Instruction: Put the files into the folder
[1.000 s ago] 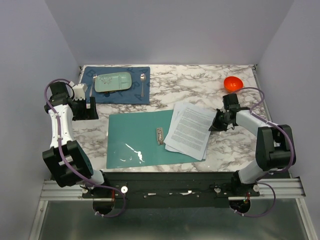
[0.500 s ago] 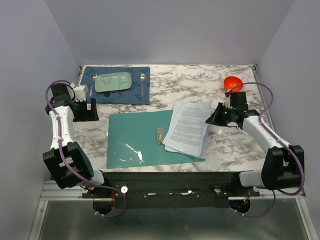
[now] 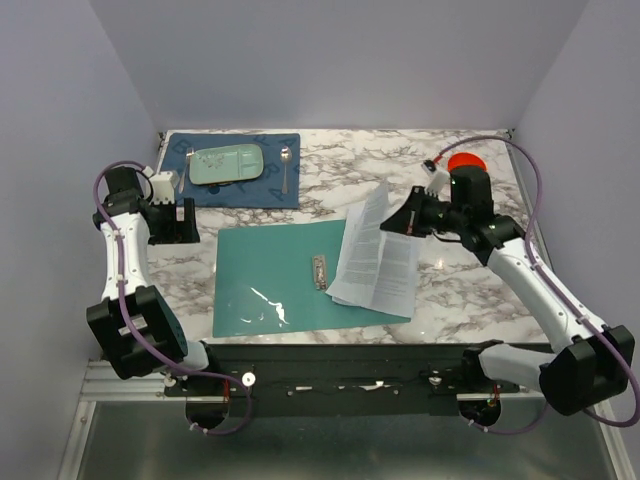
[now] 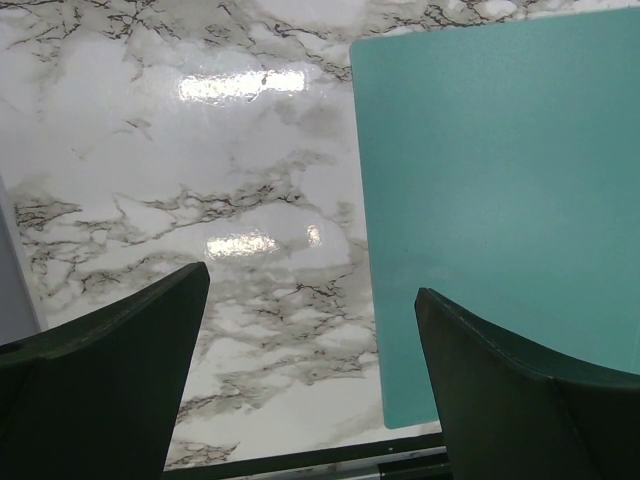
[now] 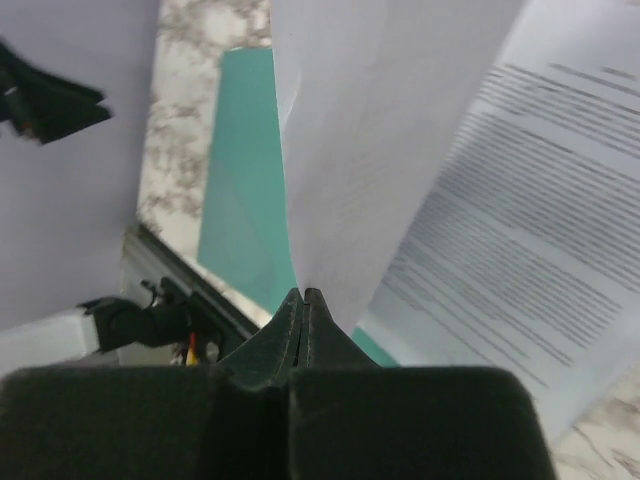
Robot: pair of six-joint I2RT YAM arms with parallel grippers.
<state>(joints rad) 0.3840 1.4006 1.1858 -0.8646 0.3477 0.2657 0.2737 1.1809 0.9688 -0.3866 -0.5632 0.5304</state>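
Marble-pattern counter (image 3: 400, 160) inside a plain lavender-walled booth. Teal folder (image 3: 262, 262) lies open and flat at the centre near the front edge, metal clip (image 3: 319, 271) at its right side, glare on the glossy lower-left area. Files (image 3: 388, 280) sit as a loose stack overlapping the folder's right edge, partly on the folder, partly on bare marble. Right hand (image 3: 388, 227) is clenched on the edge of the top sheet (image 3: 366, 222); that sheet is lifted and curled up on edge above the rest of the stack. Right wrist view confirms it: fingertips (image 5: 296, 312) pressed together with the paper coming straight out of the pinch, printed pages and teal below. Left hand (image 3: 182, 219) is released, jaws wide, gripping nothing, parked over bare marble just off the folder's far left corner; the wrist view shows folder (image 4: 500, 190) edge and marble between the fingers (image 4: 110, 370). Back left: dark blue placemat (image 3: 240, 190) with pale green tray (image 3: 228, 165) and spoon (image 3: 286, 166). Orange bowl (image 3: 462, 161) back right, partly hidden by the right arm.
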